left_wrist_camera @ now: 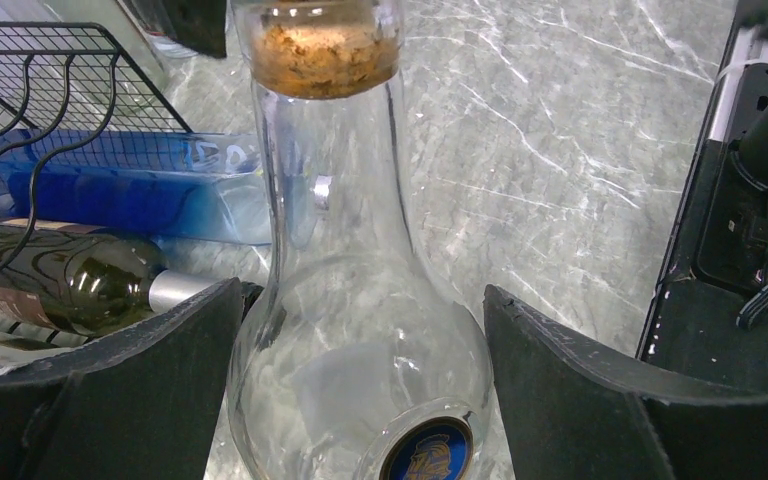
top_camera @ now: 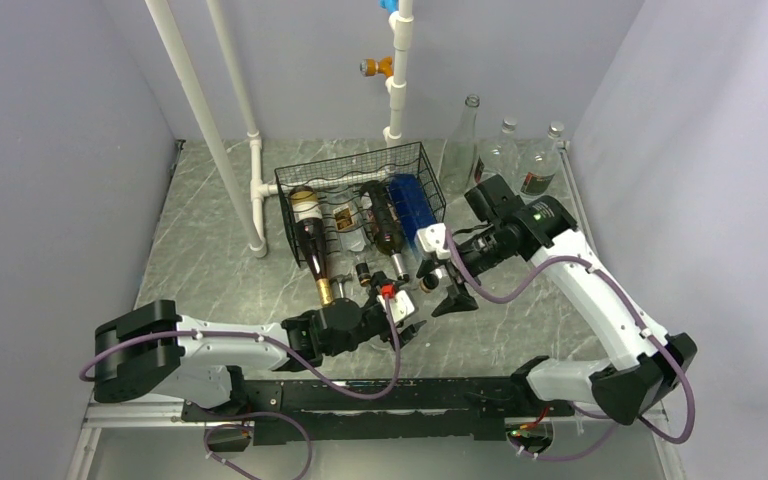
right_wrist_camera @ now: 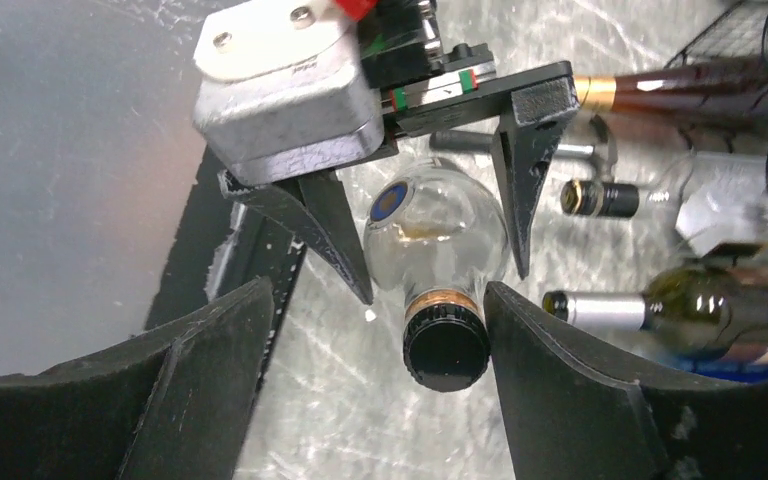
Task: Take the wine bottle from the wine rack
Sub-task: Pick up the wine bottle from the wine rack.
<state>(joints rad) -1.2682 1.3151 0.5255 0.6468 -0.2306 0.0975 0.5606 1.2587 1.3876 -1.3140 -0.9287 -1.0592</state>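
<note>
We see the clear, round-bellied glass wine bottle (left_wrist_camera: pixel 360 340) out of the black wire-mesh wine rack (top_camera: pixel 355 165), in front of it over the grey marbled table (left_wrist_camera: pixel 580 150) and between the two arms. The left gripper (left_wrist_camera: pixel 362 292) has its black fingers against both flanks of the belly. We judge that it grips the bottle there because the belly gives the broadest, steadiest hold. The right gripper (right_wrist_camera: pixel 375 290) stands open around the black-capped neck, with a plain gap on one side (the other finger is very near the cap), so it carries nothing. The bottle does not rest on the table. A dark green bottle with a silver foil neck (left_wrist_camera: pixel 70 280) and a flat blue bottle (left_wrist_camera: pixel 110 185) lie in the rack. For this one bottle the task looks only partly done.
</note>
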